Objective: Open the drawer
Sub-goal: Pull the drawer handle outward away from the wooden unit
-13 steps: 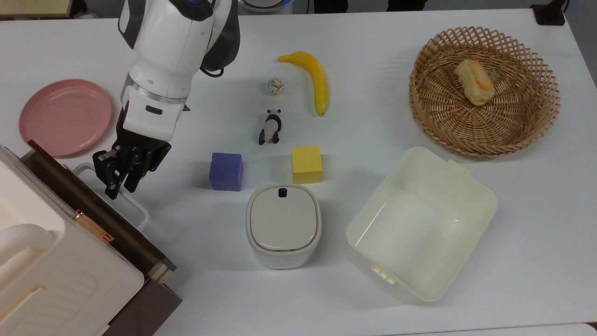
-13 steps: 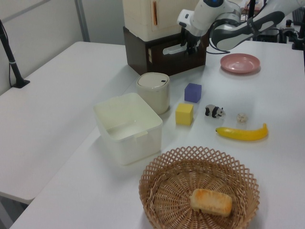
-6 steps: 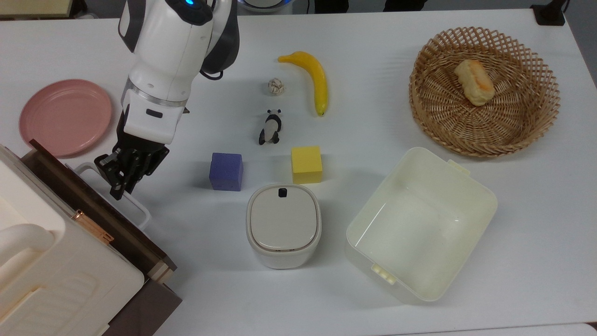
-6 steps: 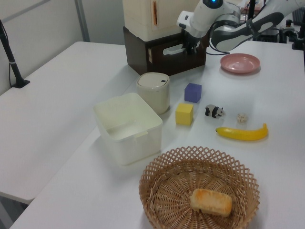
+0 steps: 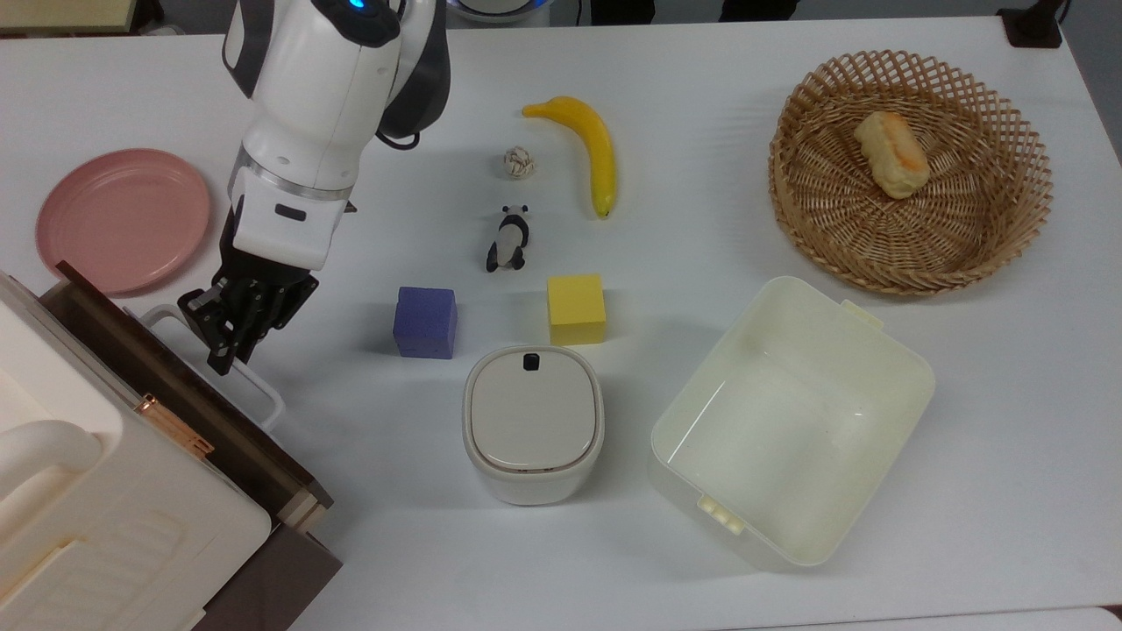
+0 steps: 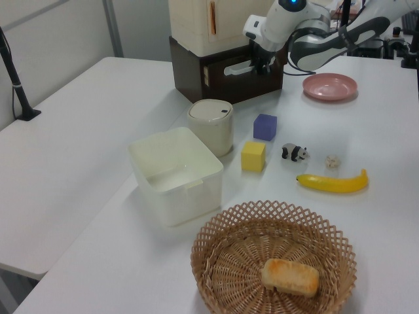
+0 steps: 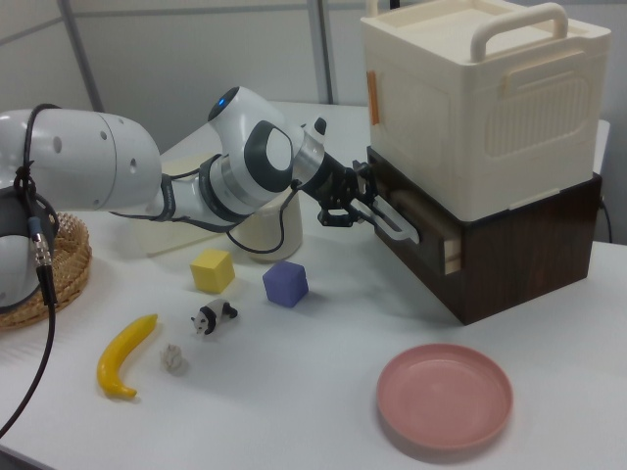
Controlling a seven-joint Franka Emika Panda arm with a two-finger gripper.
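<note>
The drawer (image 5: 210, 421) is a dark brown wooden box at the top view's lower left, under a cream plastic case (image 5: 88, 508). Its white loop handle (image 5: 263, 394) sticks out from the front panel toward the table. My gripper (image 5: 226, 346) is at the handle's middle, its black fingers shut on the white bar. In the right view the gripper (image 7: 364, 208) holds the handle (image 7: 400, 230) just in front of the drawer (image 7: 431, 264). In the left view the gripper (image 6: 260, 64) is at the handle (image 6: 237, 67) on the drawer (image 6: 226, 82).
A pink plate (image 5: 123, 219) lies to the right of the gripper in the left view. A purple cube (image 5: 425, 322), yellow cube (image 5: 576, 308), toy panda (image 5: 508, 238), banana (image 5: 587, 145) and lidded cream canister (image 5: 532, 421) fill the middle. A cream tub (image 5: 789, 421) and a wicker basket (image 5: 912, 280) stand at the top view's right.
A second ago the fingers stood wider apart around the handle; they have since closed onto it. The arm has hardly shifted and the drawer has not visibly moved.
</note>
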